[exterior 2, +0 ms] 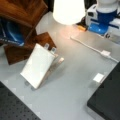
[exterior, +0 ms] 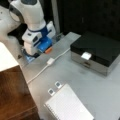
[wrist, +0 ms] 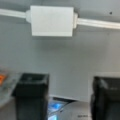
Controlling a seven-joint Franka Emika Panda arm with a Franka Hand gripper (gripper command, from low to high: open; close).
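Viewing, largest to smallest, you see:
Table (exterior: 82, 82): grey surface carrying everything named below.
Black box (exterior: 96, 51): at a front view's right, a small white tag (exterior: 86, 55) on its lid.
Notepad (exterior: 67, 105): white, at a front view's bottom, held by two clips.
Tool (wrist: 67, 97): your wrist view shows its two dark fingers (wrist: 31, 93) apart, empty, above the table.
Cable block (wrist: 52, 20): white, inline on the white cable (exterior: 37, 72), lying on the table just ahead of the open fingers; also seen in both front views.
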